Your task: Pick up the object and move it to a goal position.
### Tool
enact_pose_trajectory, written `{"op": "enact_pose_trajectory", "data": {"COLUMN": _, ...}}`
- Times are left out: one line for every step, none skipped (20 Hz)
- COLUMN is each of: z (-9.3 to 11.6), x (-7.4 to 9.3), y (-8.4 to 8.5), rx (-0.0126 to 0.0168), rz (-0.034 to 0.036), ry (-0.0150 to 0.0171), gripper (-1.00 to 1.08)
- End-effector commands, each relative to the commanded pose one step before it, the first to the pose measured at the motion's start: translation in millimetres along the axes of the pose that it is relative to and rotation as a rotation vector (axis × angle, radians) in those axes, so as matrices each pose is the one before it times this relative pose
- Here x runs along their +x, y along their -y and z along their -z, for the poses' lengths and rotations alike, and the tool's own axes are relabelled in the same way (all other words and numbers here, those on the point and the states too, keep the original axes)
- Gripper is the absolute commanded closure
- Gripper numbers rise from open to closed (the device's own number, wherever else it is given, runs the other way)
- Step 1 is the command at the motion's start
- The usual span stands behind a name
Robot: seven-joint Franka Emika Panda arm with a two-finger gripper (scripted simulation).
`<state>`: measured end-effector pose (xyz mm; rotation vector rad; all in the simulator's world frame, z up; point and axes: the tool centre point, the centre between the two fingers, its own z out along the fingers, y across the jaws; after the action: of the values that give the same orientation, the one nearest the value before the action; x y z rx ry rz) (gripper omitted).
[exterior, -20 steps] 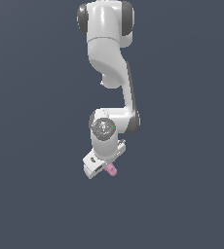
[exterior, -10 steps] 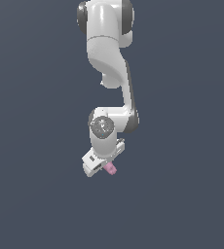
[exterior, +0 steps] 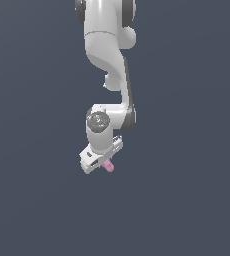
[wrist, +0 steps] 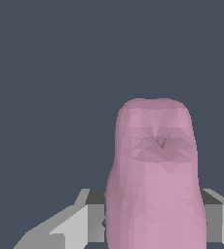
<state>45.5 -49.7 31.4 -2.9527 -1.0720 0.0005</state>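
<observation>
The small pink stubby object (exterior: 108, 166) sticks out from under my white gripper (exterior: 105, 163) in the exterior view, near the middle of the picture. The gripper is shut on it and holds it in the air. In the wrist view the pink object (wrist: 155, 180) fills the near field, with a dimpled end facing the camera. A grey fingertip (wrist: 80, 219) shows on either side of it, pressed against it. The white arm (exterior: 109, 60) comes down from the top of the exterior view.
A plain dark blue-grey background (exterior: 187, 150) surrounds the arm in both views. No other objects, containers or edges show.
The arm, gripper and held pink object have shifted very slightly toward the exterior view's left. The grip is unchanged.
</observation>
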Motion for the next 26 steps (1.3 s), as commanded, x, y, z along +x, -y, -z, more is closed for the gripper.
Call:
{"op": "enact_pose_trajectory", "data": {"z": 0.56, "x": -16.61, "y": 1.03, "rx": -0.00026, "rz": -0.00096, "ry": 0.00000, "gripper": 1.08}}
{"op": "enact_pose_trajectory", "data": {"z": 0.23, "x": -7.50, "y": 0.65, "rx": 0.00000, "rz": 0.00000, "ry": 0.00000, "gripper": 1.08}}
{"op": "enact_pose_trajectory", "data": {"z": 0.24, "x": -7.70, "y": 0.66, "rx": 0.00000, "rz": 0.00000, "ry": 0.00000, "gripper": 1.08}}
{"op": "enact_pose_trajectory", "data": {"z": 0.24, "x": -7.88, "y": 0.67, "rx": 0.00000, "rz": 0.00000, "ry": 0.00000, "gripper": 1.08}}
{"op": "enact_pose_trajectory", "data": {"z": 0.25, "x": -8.07, "y": 0.68, "rx": 0.00000, "rz": 0.00000, "ry": 0.00000, "gripper": 1.08}}
{"op": "enact_pose_trajectory", "data": {"z": 0.25, "x": -8.27, "y": 0.68, "rx": 0.00000, "rz": 0.00000, "ry": 0.00000, "gripper": 1.08}}
{"op": "enact_pose_trajectory", "data": {"z": 0.26, "x": -8.47, "y": 0.69, "rx": 0.00000, "rz": 0.00000, "ry": 0.00000, "gripper": 1.08}}
{"op": "enact_pose_trajectory", "data": {"z": 0.26, "x": -8.68, "y": 0.70, "rx": 0.00000, "rz": 0.00000, "ry": 0.00000, "gripper": 1.08}}
{"op": "enact_pose_trajectory", "data": {"z": 0.27, "x": -8.90, "y": 0.70, "rx": 0.00000, "rz": 0.00000, "ry": 0.00000, "gripper": 1.08}}
{"op": "enact_pose_trajectory", "data": {"z": 0.28, "x": -9.13, "y": 0.70, "rx": 0.00000, "rz": 0.00000, "ry": 0.00000, "gripper": 1.08}}
{"op": "enact_pose_trajectory", "data": {"z": 0.28, "x": -9.37, "y": 0.71, "rx": 0.00000, "rz": 0.00000, "ry": 0.00000, "gripper": 1.08}}
{"op": "enact_pose_trajectory", "data": {"z": 0.29, "x": -9.63, "y": 0.71, "rx": 0.00000, "rz": 0.00000, "ry": 0.00000, "gripper": 1.08}}
{"op": "enact_pose_trajectory", "data": {"z": 0.29, "x": -9.82, "y": 0.70, "rx": 0.00000, "rz": 0.00000, "ry": 0.00000, "gripper": 1.08}}
{"op": "enact_pose_trajectory", "data": {"z": 0.29, "x": -9.63, "y": 0.66, "rx": 0.00000, "rz": 0.00000, "ry": 0.00000, "gripper": 1.08}}
{"op": "enact_pose_trajectory", "data": {"z": 0.28, "x": -9.36, "y": 0.62, "rx": 0.00000, "rz": 0.00000, "ry": 0.00000, "gripper": 1.08}}
{"op": "enact_pose_trajectory", "data": {"z": 0.27, "x": -9.07, "y": 0.57, "rx": 0.00000, "rz": 0.00000, "ry": 0.00000, "gripper": 1.08}}
{"op": "enact_pose_trajectory", "data": {"z": 0.26, "x": -8.75, "y": 0.52, "rx": 0.00000, "rz": 0.00000, "ry": 0.00000, "gripper": 1.08}}
{"op": "enact_pose_trajectory", "data": {"z": 0.25, "x": -8.41, "y": 0.47, "rx": 0.00000, "rz": 0.00000, "ry": 0.00000, "gripper": 1.08}}
{"op": "enact_pose_trajectory", "data": {"z": 0.23, "x": -8.04, "y": 0.43, "rx": 0.00000, "rz": 0.00000, "ry": 0.00000, "gripper": 1.08}}
{"op": "enact_pose_trajectory", "data": {"z": 0.22, "x": -7.64, "y": 0.37, "rx": 0.00000, "rz": 0.00000, "ry": 0.00000, "gripper": 1.08}}
{"op": "enact_pose_trajectory", "data": {"z": 0.21, "x": -7.23, "y": 0.32, "rx": 0.00000, "rz": 0.00000, "ry": 0.00000, "gripper": 1.08}}
{"op": "enact_pose_trajectory", "data": {"z": 0.20, "x": -6.78, "y": 0.26, "rx": 0.00000, "rz": 0.00000, "ry": 0.00000, "gripper": 1.08}}
{"op": "enact_pose_trajectory", "data": {"z": 0.18, "x": -6.31, "y": 0.20, "rx": 0.00000, "rz": 0.00000, "ry": 0.00000, "gripper": 1.08}}
{"op": "enact_pose_trajectory", "data": {"z": 0.17, "x": -5.80, "y": 0.15, "rx": 0.00000, "rz": 0.00000, "ry": 0.00000, "gripper": 1.08}}
{"op": "enact_pose_trajectory", "data": {"z": 0.15, "x": -5.25, "y": 0.10, "rx": 0.00000, "rz": 0.00000, "ry": 0.00000, "gripper": 1.08}}
{"op": "enact_pose_trajectory", "data": {"z": 0.13, "x": -4.65, "y": 0.06, "rx": 0.00000, "rz": 0.00000, "ry": 0.00000, "gripper": 1.08}}
